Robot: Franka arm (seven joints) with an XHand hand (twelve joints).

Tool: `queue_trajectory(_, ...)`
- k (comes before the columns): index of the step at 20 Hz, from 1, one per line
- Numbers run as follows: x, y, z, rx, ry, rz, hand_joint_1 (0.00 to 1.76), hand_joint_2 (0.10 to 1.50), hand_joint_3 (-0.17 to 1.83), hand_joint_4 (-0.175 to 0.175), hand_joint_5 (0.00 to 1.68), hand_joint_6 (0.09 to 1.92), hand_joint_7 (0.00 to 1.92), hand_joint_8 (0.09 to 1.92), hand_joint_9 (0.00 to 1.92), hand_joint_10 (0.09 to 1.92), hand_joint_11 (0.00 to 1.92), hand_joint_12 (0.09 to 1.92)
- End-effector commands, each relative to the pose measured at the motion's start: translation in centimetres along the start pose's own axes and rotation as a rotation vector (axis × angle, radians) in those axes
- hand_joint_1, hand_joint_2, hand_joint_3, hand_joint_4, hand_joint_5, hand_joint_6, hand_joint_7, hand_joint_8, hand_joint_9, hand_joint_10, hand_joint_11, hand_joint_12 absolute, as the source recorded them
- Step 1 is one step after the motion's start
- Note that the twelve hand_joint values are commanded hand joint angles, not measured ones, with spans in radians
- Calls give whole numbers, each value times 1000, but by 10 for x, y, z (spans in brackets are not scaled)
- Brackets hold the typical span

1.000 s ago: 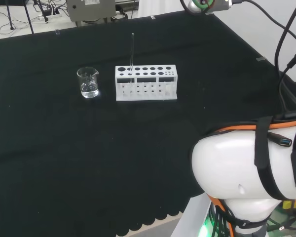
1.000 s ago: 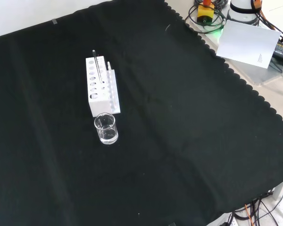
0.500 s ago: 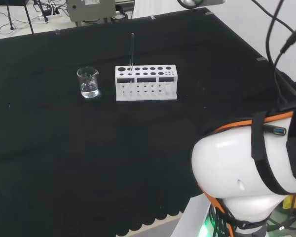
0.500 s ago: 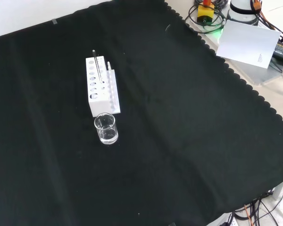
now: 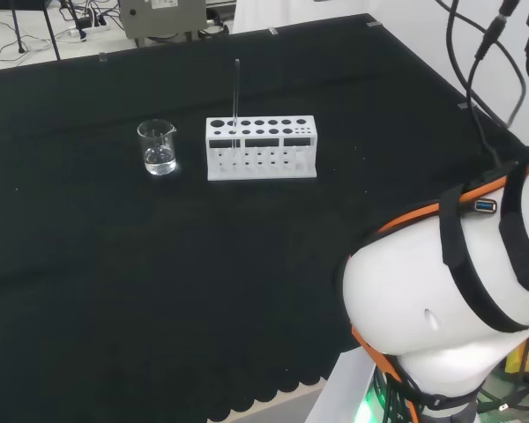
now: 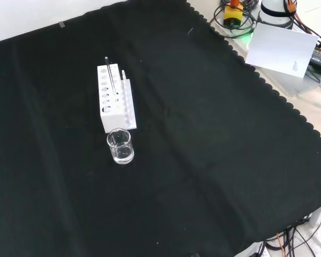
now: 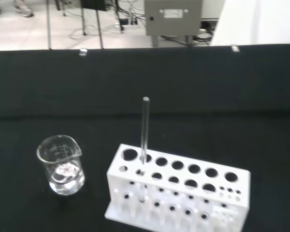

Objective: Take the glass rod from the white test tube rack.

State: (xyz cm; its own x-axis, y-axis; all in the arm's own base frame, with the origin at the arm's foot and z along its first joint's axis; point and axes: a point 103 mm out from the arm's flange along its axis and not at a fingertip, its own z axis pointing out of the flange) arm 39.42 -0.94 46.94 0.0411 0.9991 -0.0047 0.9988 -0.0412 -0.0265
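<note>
A thin glass rod stands upright in a hole near one end of the white test tube rack, at the end closest to the beaker. The rack lies on the black cloth with several empty holes along its top. The wrist view looks at the rack and rod from a little distance.
A small clear glass beaker with a little liquid stands next to the rack, left of it in the head view. The arm's white links rise at the head view's lower right. The scalloped cloth edge runs along the bench sides.
The arm's white links have shifted up and to the right in the head view. Rack, rod and beaker have not moved.
</note>
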Motion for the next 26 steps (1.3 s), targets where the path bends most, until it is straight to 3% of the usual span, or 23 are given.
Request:
queue_trajectory(1,-1,26,21,-33,58,-76,516,986,535,-126,139,87,27,866,245,867,0,1364)
queue_trajectory(11,10,61,35,-43,75,-125,514,991,541,-133,163,87,99,909,369,872,0,1433)
queue_trajectory(19,4,84,56,-21,91,-116,517,1000,545,-140,184,87,177,944,457,886,19,1473)
queue_trajectory(26,7,102,77,-15,88,-137,519,1005,544,-149,217,87,216,960,505,893,60,1476)
